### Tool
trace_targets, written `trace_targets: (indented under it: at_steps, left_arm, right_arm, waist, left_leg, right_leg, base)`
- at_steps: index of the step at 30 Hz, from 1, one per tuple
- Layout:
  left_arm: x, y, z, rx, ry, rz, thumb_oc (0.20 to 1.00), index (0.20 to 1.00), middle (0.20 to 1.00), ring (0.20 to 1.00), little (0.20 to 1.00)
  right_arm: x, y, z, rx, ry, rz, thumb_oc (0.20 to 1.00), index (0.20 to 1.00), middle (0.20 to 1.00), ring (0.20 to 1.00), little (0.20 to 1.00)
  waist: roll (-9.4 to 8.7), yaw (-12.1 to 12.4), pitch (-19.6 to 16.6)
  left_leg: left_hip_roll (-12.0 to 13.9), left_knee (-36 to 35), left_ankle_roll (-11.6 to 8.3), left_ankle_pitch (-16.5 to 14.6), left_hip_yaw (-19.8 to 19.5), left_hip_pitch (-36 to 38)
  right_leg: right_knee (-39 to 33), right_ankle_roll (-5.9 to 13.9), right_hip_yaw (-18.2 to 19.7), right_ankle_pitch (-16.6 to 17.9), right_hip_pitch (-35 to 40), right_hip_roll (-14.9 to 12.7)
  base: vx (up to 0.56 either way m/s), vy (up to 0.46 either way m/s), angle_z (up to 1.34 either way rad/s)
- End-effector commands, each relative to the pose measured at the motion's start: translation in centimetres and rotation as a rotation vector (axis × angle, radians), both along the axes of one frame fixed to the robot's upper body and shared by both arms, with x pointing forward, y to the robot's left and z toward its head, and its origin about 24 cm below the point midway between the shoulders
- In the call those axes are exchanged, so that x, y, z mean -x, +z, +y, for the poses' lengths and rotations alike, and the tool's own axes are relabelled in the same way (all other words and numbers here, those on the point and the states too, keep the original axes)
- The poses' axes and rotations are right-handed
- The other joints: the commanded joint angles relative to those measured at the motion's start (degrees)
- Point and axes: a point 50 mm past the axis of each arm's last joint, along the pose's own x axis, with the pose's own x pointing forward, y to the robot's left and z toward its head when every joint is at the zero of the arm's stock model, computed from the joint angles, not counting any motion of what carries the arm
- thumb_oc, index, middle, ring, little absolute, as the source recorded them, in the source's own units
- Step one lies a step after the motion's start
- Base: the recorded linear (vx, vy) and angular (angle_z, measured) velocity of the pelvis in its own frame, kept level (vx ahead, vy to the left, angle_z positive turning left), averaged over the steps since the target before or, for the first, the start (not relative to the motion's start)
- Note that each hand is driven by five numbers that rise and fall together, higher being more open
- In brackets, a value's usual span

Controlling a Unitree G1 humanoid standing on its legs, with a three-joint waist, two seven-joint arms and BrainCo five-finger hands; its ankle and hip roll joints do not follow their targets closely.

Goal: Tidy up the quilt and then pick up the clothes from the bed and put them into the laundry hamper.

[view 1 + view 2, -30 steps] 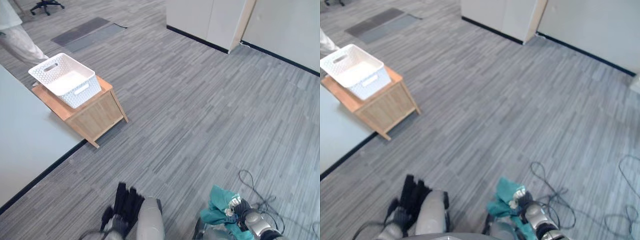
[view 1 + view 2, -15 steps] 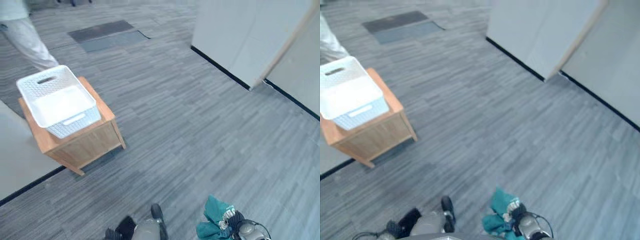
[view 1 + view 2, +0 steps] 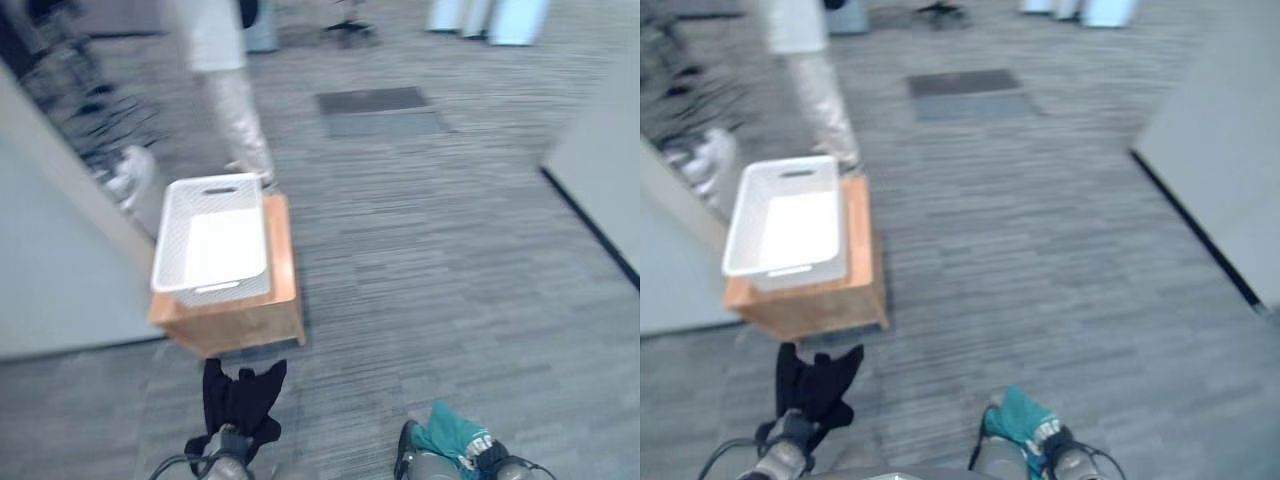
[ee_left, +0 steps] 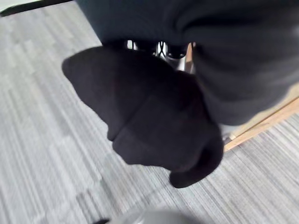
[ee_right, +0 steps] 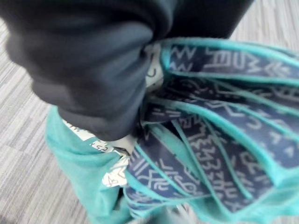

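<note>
Eye views: we see the hamper (image 3: 214, 240) on a stand (image 3: 281, 300), just beyond our left hand, long axis running near to far, closer to our left hand (image 3: 226, 441). Left wrist: it clutches black cloth (image 4: 149, 121). Right wrist: our right hand (image 3: 484, 450) grips teal cloth (image 5: 210, 149).

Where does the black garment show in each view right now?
Left eye view: black garment at bottom, hanging from the left hand.
Right eye view: bottom left.
Left wrist view: centre.
Right wrist view: not identifiable.
Shared landmark: wooden stand under the white basket.
</note>
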Motion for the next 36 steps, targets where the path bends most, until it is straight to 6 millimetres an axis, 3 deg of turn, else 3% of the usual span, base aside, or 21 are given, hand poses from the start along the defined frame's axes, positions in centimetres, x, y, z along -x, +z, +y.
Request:
trace_targets:
  at_steps: [1, 3, 5, 6, 7, 9, 10, 13, 14, 15, 16, 17, 18, 19, 20, 21, 26, 29, 33, 34, 36]
  left_arm:
    - [-2.0, 0.7, 0.6, -0.037, -0.008, -0.041, 0.2, 0.2, 0.2, 0.2, 0.2]
    - [-0.5, 0.2, 0.6, -0.028, -0.003, 0.007, 0.2, 0.2, 0.2, 0.2, 0.2]
    - [0.7, -0.1, 0.6, -0.023, 0.0, 0.057, 0.2, 0.2, 0.2, 0.2, 0.2]
    - [1.0, -0.3, 0.5, -0.02, -0.005, 0.073, 0.2, 0.2, 0.2, 0.2, 0.2]
    - [1.2, -0.3, 0.5, -0.017, -0.001, 0.078, 0.2, 0.2, 0.2, 0.2, 0.2]
    - [1.7, -0.3, 0.8, -0.01, 0.014, 0.09, 0.2, 0.2, 0.2, 0.2, 0.2]
    - [1.8, -0.2, 1.3, -0.034, 0.028, 0.099, 0.2, 0.2, 0.2, 0.2, 0.2]
    - [1.4, -0.1, 1.6, -0.043, 0.034, 0.082, 0.2, 0.2, 0.2, 0.2, 0.2]
    - [0.8, 0.1, 1.7, -0.052, 0.011, 0.062, 0.2, 0.2, 0.2, 0.2, 0.2]
    - [0.8, 0.1, 1.7, -0.052, 0.011, 0.062, 0.2, 0.2, 0.2, 0.2, 0.2]
    - [0.2, 0.2, 1.4, -0.054, -0.034, 0.046, 0.2, 0.2, 0.2, 0.2, 0.2]
    - [0.2, 0.2, 1.4, -0.054, -0.034, 0.047, 0.2, 0.2, 0.2, 0.2, 0.2]
    - [-0.5, 0.3, 1.0, -0.054, -0.071, 0.031, 0.2, 0.2, 0.2, 0.2, 0.2]
    - [-0.5, 0.3, 1.0, -0.054, -0.07, 0.031, 0.2, 0.2, 0.2, 0.2, 0.2]
    - [-0.9, 0.6, 1.6, -0.08, -0.107, 0.031, 0.2, 0.2, 0.2, 0.2, 0.2]
    - [-1.0, 0.6, 1.6, -0.08, -0.107, 0.03, 0.2, 0.2, 0.2, 0.2, 0.2]
    - [0.3, 0.4, 2.0, -0.069, -0.036, 0.042, 0.2, 0.2, 0.2, 0.2, 0.2]
    - [1.5, 0.1, 1.9, -0.071, -0.031, 0.068, 0.2, 0.2, 0.2, 0.2, 0.2]
    - [3.9, 0.0, 2.9, -0.08, 0.016, 0.109, 0.2, 0.2, 0.2, 0.2, 0.2]
    - [3.9, 0.0, 2.8, -0.078, 0.015, 0.11, 0.2, 0.2, 0.2, 0.2, 0.2]
    - [4.6, -0.1, 2.9, -0.077, -0.001, 0.136, 0.2, 0.2, 0.2, 0.2, 0.2]
  right_arm:
    - [-1.9, 1.4, -2.2, 0.068, 0.019, -0.065, 0.2, 0.2, 0.2, 0.2, 0.2]
    - [-1.7, 1.4, -2.5, 0.079, 0.031, -0.059, 0.2, 0.2, 0.2, 0.2, 0.2]
    - [-1.5, 1.4, -2.8, 0.086, 0.032, -0.051, 0.2, 0.2, 0.2, 0.2, 0.2]
    - [-1.2, 1.4, -3.1, 0.092, 0.026, -0.046, 0.2, 0.2, 0.2, 0.2, 0.2]
    - [-1.3, 1.4, -3.0, 0.087, 0.034, -0.045, 0.2, 0.2, 0.2, 0.2, 0.2]
    - [-1.7, 1.3, -2.1, 0.071, 0.078, -0.05, 0.2, 0.2, 0.2, 0.2, 0.2]
    - [-3.2, 1.6, -0.9, 0.036, 0.095, -0.096, 0.2, 0.2, 0.2, 0.2, 0.2]
    - [-4.4, 2.1, 0.0, 0.006, 0.119, -0.141, 0.2, 0.2, 0.2, 0.2, 0.2]
    - [-4.9, 2.3, 0.4, 0.002, 0.147, -0.168, 0.2, 0.2, 0.2, 0.2, 0.2]
    - [-4.9, 2.3, 0.4, 0.002, 0.147, -0.167, 0.2, 0.2, 0.2, 0.2, 0.2]
    - [-4.5, 2.2, 0.2, 0.001, 0.139, -0.167, 0.2, 0.2, 0.2, 0.2, 0.2]
    - [-4.5, 2.2, 0.2, 0.001, 0.139, -0.166, 0.2, 0.2, 0.2, 0.2, 0.2]
    - [-3.7, 1.9, -0.2, -0.002, 0.111, -0.145, 0.2, 0.2, 0.2, 0.2, 0.2]
    - [-3.7, 1.9, -0.2, -0.002, 0.111, -0.145, 0.2, 0.2, 0.2, 0.2, 0.2]
    - [-2.8, 1.6, -0.9, 0.018, 0.111, -0.103, 0.2, 0.2, 0.2, 0.2, 0.2]
    - [-2.8, 1.6, -0.9, 0.017, 0.111, -0.103, 0.2, 0.2, 0.2, 0.2, 0.2]
    - [-3.8, 2.4, -1.4, 0.017, 0.06, -0.174, 0.2, 0.2, 0.2, 0.2, 0.2]
    - [-5.9, 4.9, -3.9, 0.072, 0.0, -0.314, 0.2, 0.2, 0.2, 0.2, 0.2]
    - [-11.9, 14.1, -6.8, 0.193, 0.08, -0.73, 0.2, 0.2, 0.2, 0.2, 0.2]
    - [-11.8, 14.2, -6.8, 0.195, 0.08, -0.728, 0.2, 0.2, 0.2, 0.2, 0.2]
    - [-14.6, 20.8, -7.8, 0.32, 0.19, -0.939, 0.2, 0.2, 0.2, 0.2, 0.2]
  waist:
    - [-0.41, -0.08, 3.53]
    - [-0.63, 0.95, 1.77]
    - [0.33, 0.44, 0.09]
    - [0.53, 0.04, -0.89]
    - [0.24, 0.2, -1.44]
    - [-0.11, 0.82, -1.89]
    - [0.0, -0.78, -0.79]
    - [0.63, -2.23, 0.32]
    - [0.96, -2.97, 0.5]
    - [1.04, -3.24, 0.45]
    - [1.06, -4.9, 0.16]
    - [1.14, -4.97, 0.16]
    - [0.84, -7.01, 0.63]
    - [0.83, -6.99, 0.52]
    - [-0.06, -6.84, 1.15]
    - [-0.09, -6.96, 1.2]
    - [-0.4, -5.75, 0.61]
    - [-0.06, -7.65, -0.14]
    - [1.42, -8.71, -1.97]
    - [1.53, -8.72, -1.98]
    - [1.96, -8.19, -2.59]
  left_leg:
    - [-0.98, -22.35, -0.13, 0.43, 8.74, 5.75]
    - [-3.93, -32.92, 0.35, 0.69, 17.84, 4.07]
    - [-3.47, -42.28, -0.24, 4.1, 30.72, 5.91]
    - [-4.08, -45.68, 1.35, 3.87, 35.7, 8.66]
    - [-5.7, -47.13, 2.39, 3.16, 36.39, 10.49]
    - [-10.49, -51.12, 4.98, 0.4, 32.78, 13.12]
    - [-13.15, -53.3, 7.36, -2.06, 27.85, 15.86]
    - [-13.54, -54.89, 7.17, -2.03, 23.38, 18.6]
    - [-13.7, -55.25, 6.32, -1.78, 18.04, 19.32]
    - [-13.59, -55.21, 6.24, -1.76, 17.73, 19.27]
    - [-13.71, -55.2, 5.23, -2.24, 11.58, 19.93]
    - [-13.6, -55.18, 5.18, -2.18, 11.5, 19.92]
    - [-14.08, -55.78, 4.38, -1.14, 3.66, 20.19]
    - [-14.06, -55.8, 4.37, -1.05, 3.69, 20.05]
    - [-14.48, -56.23, 3.78, -1.65, -1.16, 20.86]
    - [-14.5, -56.11, 3.8, -1.7, -1.33, 20.82]
    - [-11.95, -52.47, -0.08, -0.13, -2.87, 17.95]
    - [-8.54, -50.68, -1.68, 2.48, 8.74, 16.11]
    - [-7.17, -53.95, -2.78, 3.77, 15.49, 18.66]
    - [-7.24, -54.25, -2.77, 3.89, 15.48, 18.85]
    - [-7.08, -57.07, -3.25, 5.63, 15.72, 20.09]
  right_leg:
    - [-1.1, 6.55, -5.36, -9.42, 7.39, -3.78]
    - [-2.05, 7.41, -8.74, -10.73, 10.15, -3.07]
    - [-1.26, 7.95, -12.67, -12.37, 11.89, -0.67]
    - [0.4, 8.11, -15.53, -12.42, 12.03, 0.22]
    - [3.47, 8.61, -17.6, -12.1, 11.68, -0.15]
    - [16.38, 11.93, -21.02, -8.6, 9.95, -3.28]
    - [32.46, 14.59, -17.2, -3.3, 4.34, -7.96]
    - [37.49, 14.57, -11.09, -4.46, -2.01, -9.46]
    - [30.61, 12.48, -5.93, -7.67, -4.31, -10.06]
    - [30.31, 12.39, -6.3, -7.72, -4.01, -9.93]
    - [16.72, 10.74, 3.24, -9.79, -4.55, -7.54]
    - [16.36, 10.68, 3.09, -9.59, -4.33, -7.4]
    - [6.57, 10.51, 18.88, -7.17, -6.24, -3.87]
    - [6.42, 10.48, 18.9, -7.01, -6.33, -3.85]
    - [2.88, 11.08, 24.56, -6.61, -5.99, -2.58]
    - [2.78, 11.09, 24.39, -6.61, -5.84, -2.65]
    - [-2.33, 11.11, 10.74, -3.64, -0.12, -4.37]
    - [-3.76, 11.13, 4.85, -3.79, 2.8, -5.6]
    - [-3.37, 10.77, 2.16, -5.41, 4.92, -3.94]
    - [-3.37, 10.79, 2.13, -5.42, 5.0, -3.93]
    - [-3.28, 10.69, 0.76, -5.71, 5.1, -3.52]
  base:
    - [0.46, -0.012, 0.22]
    - [0.39, 0.028, 0.43]
    - [0.43, 0.026, 0.71]
    - [0.44, 0.021, 1.23]
    - [0.43, 0.077, 1.11]
    - [0.53, 0.193, 1.32]
    - [0.47, 0.176, 1.76]
    - [0.41, -0.105, 2.3]
    - [0.23, -0.178, 1.09]
    - [0.54, -0.428, 1.49]
    - [0.31, -0.26, 1.77]
    - [0.54, -0.519, 2.43]
    - [0.23, -0.272, 2.19]
    - [0.41, -0.425, 2.78]
    - [0.18, -0.157, 2.64]
    - [0.29, -0.337, 2.75]
    - [0.15, -0.322, 1.23]
    - [0.06, -0.102, 1.44]
    - [0.14, -0.004, 0.44]
    - [0.14, 0.03, -0.09]
    - [0.1, 0.035, 0.05]
